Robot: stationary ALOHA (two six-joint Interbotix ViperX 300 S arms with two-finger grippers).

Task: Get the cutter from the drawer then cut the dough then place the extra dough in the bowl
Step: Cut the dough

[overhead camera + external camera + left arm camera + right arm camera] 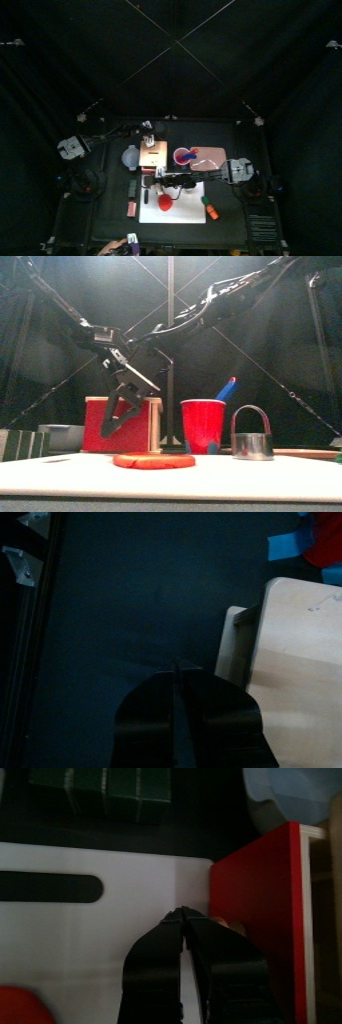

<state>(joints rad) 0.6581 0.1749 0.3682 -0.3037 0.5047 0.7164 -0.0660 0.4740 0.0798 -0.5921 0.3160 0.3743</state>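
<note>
Black curtains ring the worktop (pixel 87 212), whose front edge lies open to the room. Along that edge sits the white cutting board (pixel 267 482), with the flat red dough (pixel 154 460) left of centre and the metal cutter (pixel 251 442) upright toward the right, bare board between them. Behind the board stand the wooden box (pixel 96 428), its red front facing forward, and the red cup (pixel 203 426) holding a blue knife (pixel 227 388). The right pincer (pixel 183 914), jaws together, hangs just before the box's red front, over the board's back edge. The left pincer (pixel 181 668), jaws part open, hovers over bare worktop beside the box. The blue-grey bowl (pixel 130 157) sits left of the box, with the sushi roll (pixel 100 788) near it.
</note>
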